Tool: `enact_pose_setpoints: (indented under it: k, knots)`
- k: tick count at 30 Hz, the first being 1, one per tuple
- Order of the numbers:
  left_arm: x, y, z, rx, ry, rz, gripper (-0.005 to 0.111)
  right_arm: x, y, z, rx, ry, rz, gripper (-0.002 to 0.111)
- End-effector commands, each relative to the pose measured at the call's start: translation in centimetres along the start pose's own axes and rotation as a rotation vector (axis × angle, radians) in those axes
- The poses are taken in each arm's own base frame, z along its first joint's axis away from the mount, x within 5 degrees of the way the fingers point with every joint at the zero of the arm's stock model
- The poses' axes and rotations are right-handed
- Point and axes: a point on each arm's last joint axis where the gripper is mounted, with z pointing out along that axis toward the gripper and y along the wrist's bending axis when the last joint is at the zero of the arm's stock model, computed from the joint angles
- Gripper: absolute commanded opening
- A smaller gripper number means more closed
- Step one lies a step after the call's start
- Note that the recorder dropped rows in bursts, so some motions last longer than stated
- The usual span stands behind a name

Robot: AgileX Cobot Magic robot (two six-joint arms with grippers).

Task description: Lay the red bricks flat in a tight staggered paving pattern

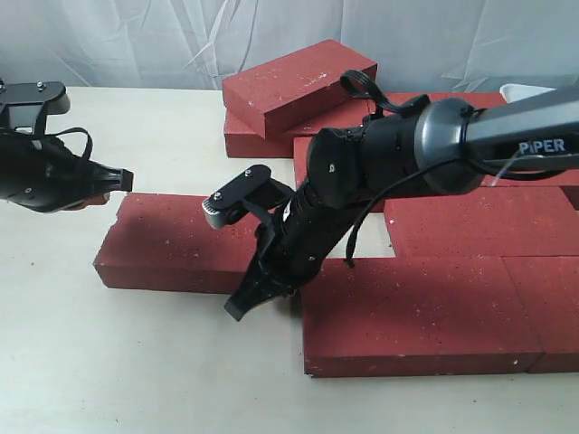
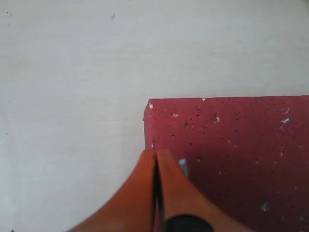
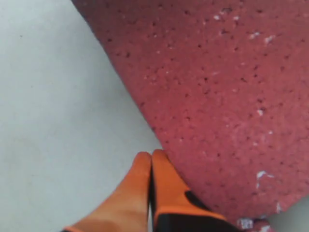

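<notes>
Premises read as a robot test bench in a lab-type setting. Evidence: bare pale tabletop (image 1: 136,362); creased white sheet (image 1: 163,41) hung as backdrop along its far edge; two black robot arms (image 1: 434,154), the right one marked PIPER; red bricks (image 1: 434,316) laid out as work pieces.

1. I'm parked over a plain off-white table (image 1: 136,362), nothing fancy.
2. Most of the red bricks (image 1: 407,312) lie flat on it, mostly packed tight over on my right side.
3. A lone brick (image 1: 172,240) pokes out to my left, touching the pack.
</notes>
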Motion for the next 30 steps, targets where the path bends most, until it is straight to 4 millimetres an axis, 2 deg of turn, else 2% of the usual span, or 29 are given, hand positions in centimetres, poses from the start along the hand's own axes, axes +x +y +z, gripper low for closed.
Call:
enact_pose_setpoints:
  k: [1,7,16,23,25,30]
  knots:
    - [0.4,0.2,0.7,-0.006,0.029,-0.01,0.0,-0.4,-0.2,-0.1,0.026,-0.026,-0.017,-0.001]
    - [1.0,0.5,1.9,-0.014,0.068,-0.014,0.0,-0.3,-0.5,-0.1,0.062,-0.014,-0.033,-0.001]
    - [0.9,0.5,1.9,-0.016,0.062,-0.017,0.0,-0.1,-0.5,-0.1,0.066,0.004,0.008,-0.001]
    - [0.7,0.7,1.9,-0.033,0.039,0.01,0.0,-0.6,0.1,-2.6,0.039,-0.044,0.005,-0.001]
    - [0.6,0.8,1.9,-0.042,0.024,0.017,0.0,-0.3,0.2,-2.5,0.027,-0.012,0.006,-0.001]
    - [0.5,0.9,1.9,-0.052,0.017,0.041,0.0,0.1,-0.3,-0.5,0.038,0.03,-0.003,-0.001]
